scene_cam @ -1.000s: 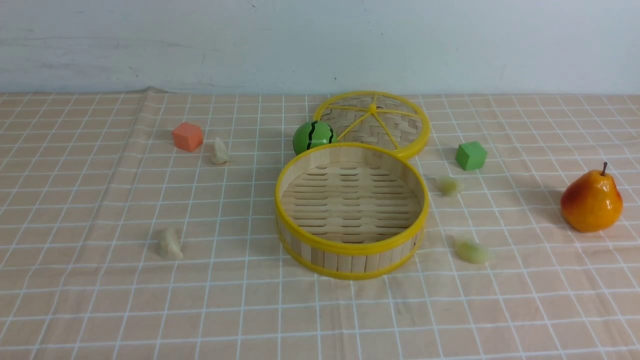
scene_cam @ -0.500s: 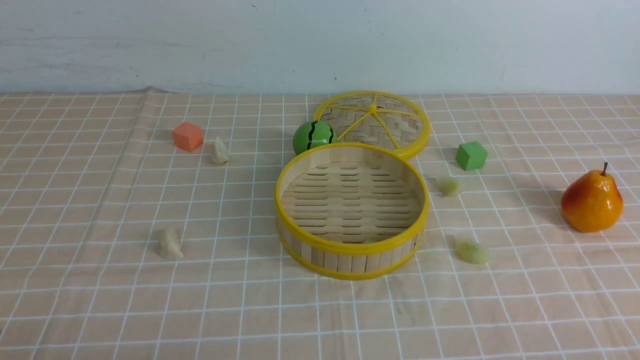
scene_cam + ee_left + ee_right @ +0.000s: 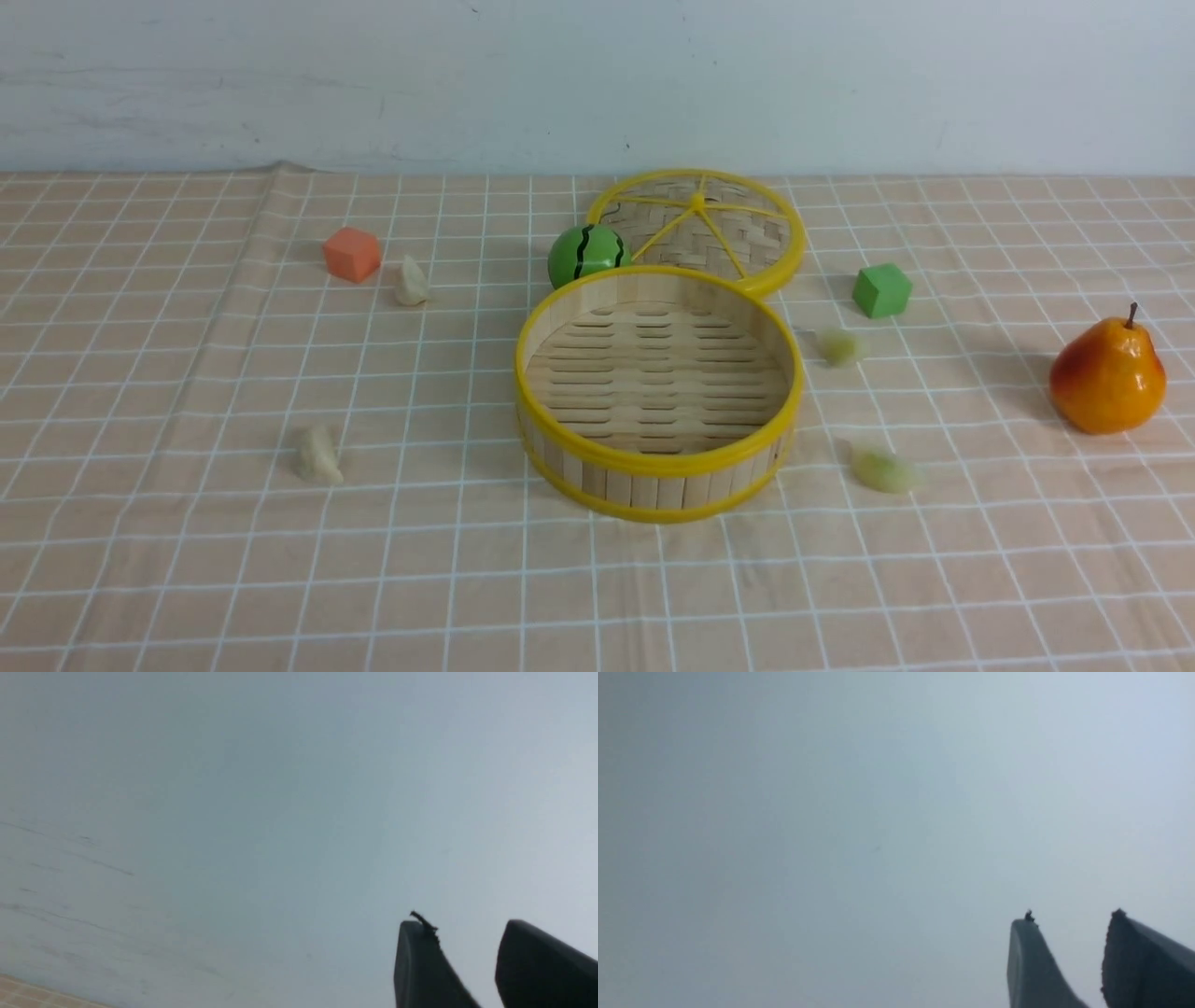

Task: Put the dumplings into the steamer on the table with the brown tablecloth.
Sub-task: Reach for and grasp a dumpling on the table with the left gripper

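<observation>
The round bamboo steamer with yellow rims stands empty mid-table on the brown tablecloth. Two cream dumplings lie to its left, one far and one near. Two pale green dumplings lie to its right, one far and one near. Neither arm shows in the front view. My left gripper is open with nothing between its fingers and points at the pale wall. My right gripper is also open and empty against the wall.
A woven lid with yellow spokes lies behind the steamer, with a green watermelon ball beside it. An orange cube sits far left, a green cube far right, and a pear at the right edge.
</observation>
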Robot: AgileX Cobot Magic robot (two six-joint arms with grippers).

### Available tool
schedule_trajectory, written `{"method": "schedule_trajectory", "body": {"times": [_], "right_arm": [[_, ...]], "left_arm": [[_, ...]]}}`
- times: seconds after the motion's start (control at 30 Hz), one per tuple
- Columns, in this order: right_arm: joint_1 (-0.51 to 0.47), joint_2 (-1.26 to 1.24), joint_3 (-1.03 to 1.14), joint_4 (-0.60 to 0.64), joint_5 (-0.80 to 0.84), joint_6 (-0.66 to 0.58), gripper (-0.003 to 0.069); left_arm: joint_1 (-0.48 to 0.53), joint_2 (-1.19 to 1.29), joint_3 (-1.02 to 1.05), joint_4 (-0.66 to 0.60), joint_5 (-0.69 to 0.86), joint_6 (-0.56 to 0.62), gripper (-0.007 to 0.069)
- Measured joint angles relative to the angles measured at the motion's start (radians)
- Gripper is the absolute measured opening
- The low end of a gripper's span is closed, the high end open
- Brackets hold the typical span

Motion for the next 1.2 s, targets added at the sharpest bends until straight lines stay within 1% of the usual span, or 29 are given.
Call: {"method": "schedule_trajectory", "body": {"times": [0.03,0.1,0.17,0.2,0.23,0.27,0.3,0.4,0.47,0.5,0.53,0.6,0.63,0.7,0.73,0.77,0.8,0.83,0.87,0.9,0.93,0.97,1.07,1.1,1.13,1.17,1.2], "right_arm": [[0.0,0.002,0.0,0.0,-0.011,0.025,0.0239],[0.0,0.021,-0.005,0.0,-0.016,0.034,0.0232],[0.0,0.064,-0.03,-0.006,-0.004,0.036,0.0206],[0.0,0.076,-0.039,-0.007,-0.002,0.036,0.0202],[0.0,0.124,-0.076,-0.02,0.011,0.026,0.0168],[0.0,0.168,-0.112,-0.04,0.024,0.004,0.0122],[0.0,0.209,-0.135,-0.051,0.033,-0.022,0.0092],[0.0,0.326,-0.212,-0.081,0.098,-0.127,-0.0003],[0.0,0.415,-0.259,-0.088,0.173,-0.216,-0.0016],[0.0,0.474,-0.292,-0.093,0.262,-0.267,-0.0015],[0.0,0.512,-0.315,-0.093,0.305,-0.291,-0.0015],[0.005,0.592,-0.377,-0.093,0.453,-0.319,-0.001],[0.01,0.633,-0.409,-0.093,0.538,-0.327,-0.0008],[0.021,0.685,-0.459,-0.093,0.638,-0.332,-0.0007],[0.036,0.726,-0.499,-0.093,0.701,-0.332,-0.0007],[0.042,0.732,-0.509,-0.093,0.719,-0.332,-0.0007],[0.06,0.769,-0.536,-0.091,0.761,-0.333,-0.0007],[0.077,0.801,-0.555,-0.088,0.786,-0.334,-0.0007],[0.094,0.843,-0.571,-0.085,0.808,-0.334,-0.0007],[0.101,0.85,-0.577,-0.085,0.81,-0.334,-0.0007],[0.122,0.902,-0.599,-0.084,0.831,-0.335,-0.0006],[0.138,0.945,-0.618,-0.082,0.853,-0.335,-0.0005],[0.172,1.029,-0.662,-0.074,0.918,-0.335,-0.0005],[0.174,1.034,-0.665,-0.074,0.923,-0.335,-0.0005],[0.188,1.064,-0.68,-0.068,0.946,-0.335,-0.0005],[0.191,1.075,-0.683,-0.063,0.949,-0.335,-0.0004],[0.192,1.081,-0.683,-0.061,0.95,-0.335,-0.0004]], "left_arm": [[0.0,0.0,-0.024,0.028,0.017,-0.084,0.0226],[0.0,0.007,-0.112,0.1,0.1,-0.156,0.0181],[0.0,0.046,-0.203,0.163,0.179,-0.181,0.012],[0.0,0.062,-0.227,0.176,0.196,-0.183,0.0104],[0.0,0.138,-0.321,0.22,0.25,-0.188,0.0046],[0.0,0.194,-0.374,0.249,0.281,-0.189,0.0007],[0.0,0.254,-0.42,0.273,0.301,-0.19,-0.0014],[0.0,0.437,-0.505,0.314,0.304,-0.193,-0.0014],[0.0,0.552,-0.532,0.325,0.281,-0.199,-0.0014],[0.0,0.639,-0.544,0.332,0.275,-0.216,-0.0014],[-0.003,0.695,-0.553,0.338,0.279,-0.227,-0.0014],[-0.028,0.826,-0.6,0.365,0.336,-0.315,-0.0014],[-0.053,0.888,-0.63,0.386,0.391,-0.365,-0.0014],[-0.107,0.98,-0.687,0.426,0.493,-0.433,-0.0014],[-0.166,1.06,-0.746,0.463,0.588,-0.466,-0.0014],[-0.192,1.083,-0.763,0.473,0.615,-0.471,-0.0014],[-0.243,1.153,-0.818,0.503,0.71,-0.471,-0.0014],[-0.274,1.214,-0.866,0.512,0.762,-0.462,-0.0014],[-0.32,1.287,-0.923,0.519,0.843,-0.436,-0.0014],[-0.326,1.311,-0.933,0.519,0.843,-0.431,-0.0014],[-0.355,1.393,-1.013,0.517,0.911,-0.389,-0.0014],[-0.37,1.449,-1.063,0.505,0.939,-0.363,-0.0014],[-0.366,1.581,-1.206,0.459,0.991,-0.305,-0.0014],[-0.366,1.589,-1.216,0.455,0.991,-0.3,-0.0014],[-0.348,1.659,-1.309,0.401,1.024,-0.234,-0.0014],[-0.339,1.688,-1.352,0.358,1.042,-0.178,-0.0014],[-0.336,1.703,-1.375,0.348,1.047,-0.166,-0.0014]]}}
